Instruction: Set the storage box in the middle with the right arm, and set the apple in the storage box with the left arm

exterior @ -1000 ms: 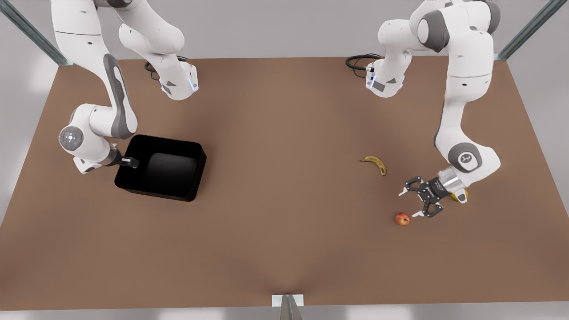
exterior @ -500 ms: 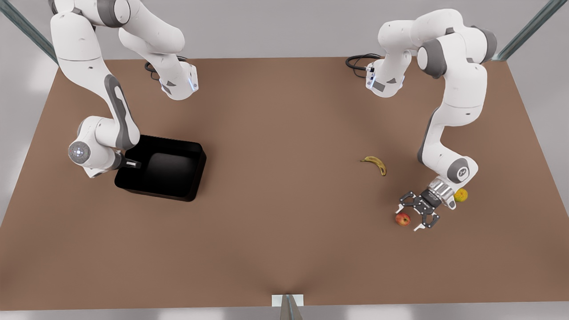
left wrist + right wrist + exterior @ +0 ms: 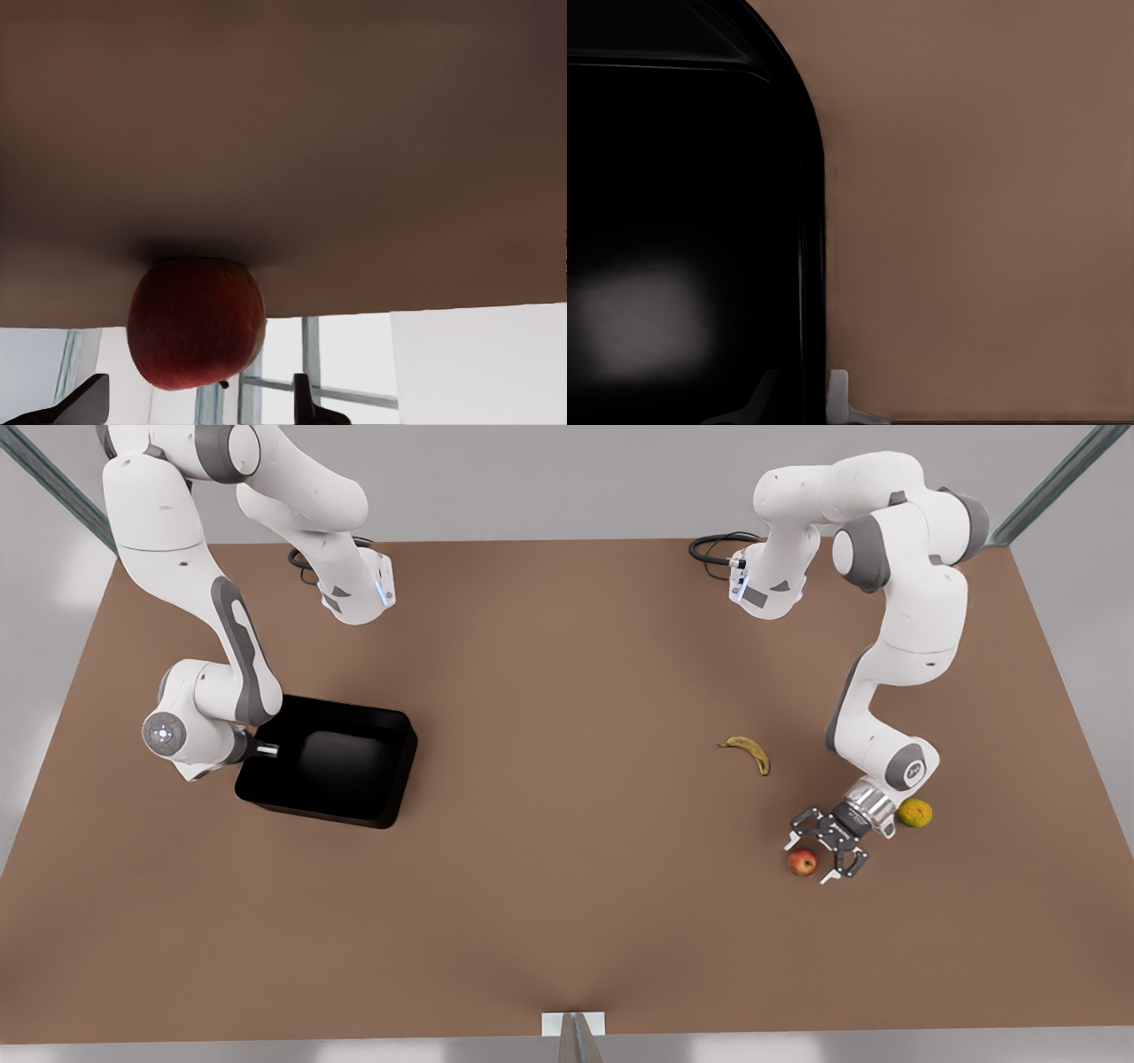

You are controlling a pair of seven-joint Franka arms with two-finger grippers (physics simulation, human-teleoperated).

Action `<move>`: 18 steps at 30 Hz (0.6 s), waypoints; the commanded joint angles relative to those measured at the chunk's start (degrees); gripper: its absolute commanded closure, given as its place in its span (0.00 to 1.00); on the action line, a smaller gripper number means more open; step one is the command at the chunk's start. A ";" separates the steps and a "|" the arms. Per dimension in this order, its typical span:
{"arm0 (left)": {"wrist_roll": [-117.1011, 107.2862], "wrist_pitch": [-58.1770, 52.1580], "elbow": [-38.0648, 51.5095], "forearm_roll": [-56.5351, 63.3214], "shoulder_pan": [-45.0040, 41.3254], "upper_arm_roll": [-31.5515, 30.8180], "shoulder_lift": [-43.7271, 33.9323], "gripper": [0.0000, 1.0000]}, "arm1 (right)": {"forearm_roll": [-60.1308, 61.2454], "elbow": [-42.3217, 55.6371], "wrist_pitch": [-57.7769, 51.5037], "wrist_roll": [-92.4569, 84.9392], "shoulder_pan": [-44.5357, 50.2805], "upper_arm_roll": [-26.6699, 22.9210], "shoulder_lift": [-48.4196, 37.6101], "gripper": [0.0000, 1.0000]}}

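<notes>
Front view: storage box [image 3: 328, 762] sits on the brown table [image 3: 567, 912] well toward the front view's left, far from the middle. Right gripper [image 3: 263, 750] is at the box's left wall, fingers closed over the rim; right wrist view shows one finger inside the wall [image 3: 764, 398] and one outside. Apple [image 3: 803, 862] lies at the front view's right, near edge side. Left gripper [image 3: 817, 856] is low beside it, jaws spread wide, apple just at their mouth, not gripped; left wrist view shows the apple [image 3: 197, 323] between the fingertips [image 3: 84, 398]. Banana [image 3: 749, 752] and a yellow-green fruit [image 3: 914, 813] lie nearby.
</notes>
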 commanded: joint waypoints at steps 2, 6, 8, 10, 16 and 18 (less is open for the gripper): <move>0.83 0.39 0.15 0.00 -0.09 -0.01 0.79 0.00 | 0.00 0.09 -0.18 0.08 0.00 0.09 0.00 0.71; 0.92 4.52 0.24 -0.17 -0.17 -1.76 1.15 0.00 | 0.00 0.62 -0.97 0.08 0.18 0.26 0.00 0.71; 0.92 4.61 0.24 -0.61 -0.17 -1.77 1.24 0.00 | 0.00 1.06 -1.94 0.08 0.26 0.70 -0.09 0.71; 0.92 4.61 0.33 -0.79 -0.09 -1.85 1.32 0.09 | 0.00 1.23 -1.94 -0.01 0.35 1.05 -0.09 0.72; 0.66 4.61 1.03 -0.61 -0.09 -1.85 1.68 0.57 | 0.00 2.29 -2.03 0.08 0.62 3.95 -0.35 0.76; 0.66 4.69 1.03 -0.70 -0.09 -1.85 1.68 0.57 | 0.09 3.78 -2.12 0.17 2.72 4.31 -0.70 0.76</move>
